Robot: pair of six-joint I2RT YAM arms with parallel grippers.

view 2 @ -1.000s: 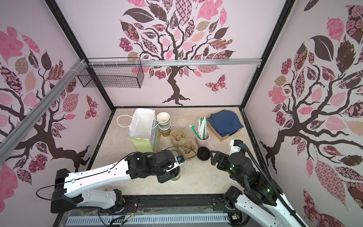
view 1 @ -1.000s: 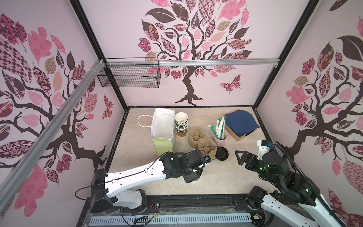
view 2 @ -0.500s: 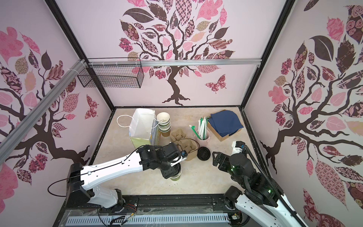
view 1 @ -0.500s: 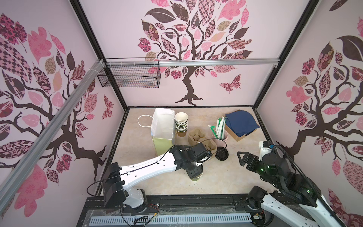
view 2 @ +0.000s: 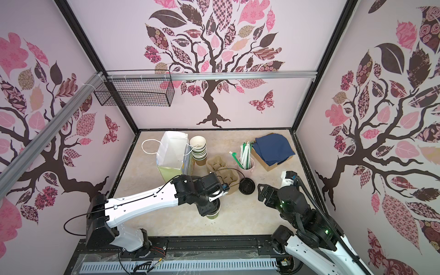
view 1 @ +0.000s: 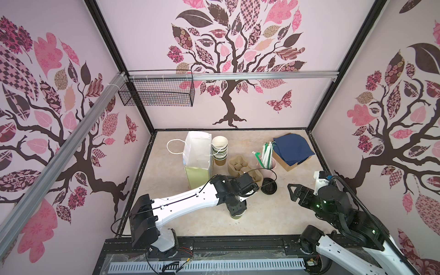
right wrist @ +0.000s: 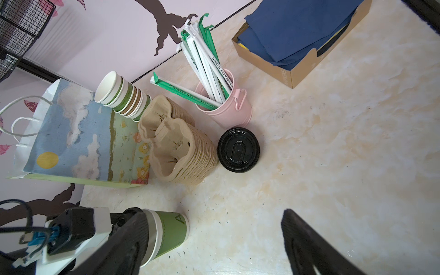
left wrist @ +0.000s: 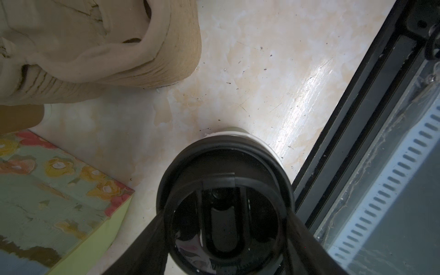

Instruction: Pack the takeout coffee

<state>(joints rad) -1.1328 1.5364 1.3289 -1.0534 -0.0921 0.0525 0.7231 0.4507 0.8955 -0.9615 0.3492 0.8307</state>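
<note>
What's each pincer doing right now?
Left pincer: closed on a black lid, holding it over the takeout coffee.
Right pincer: open, holding nothing.

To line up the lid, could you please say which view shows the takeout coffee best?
Right wrist: the takeout coffee shows its green side. Left wrist shows mainly the black lid held over it; both top views, a green sliver under the left arm.

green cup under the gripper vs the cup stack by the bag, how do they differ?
The takeout coffee has a black sip lid held over it; the cup stack is lidless, cream inside showing. The takeout coffee is one cup; the cup stack is several nested. The left gripper clamps the lid above the takeout coffee; the cup stack stands free beside the paper bag. Both are paper cups showing green.
</note>
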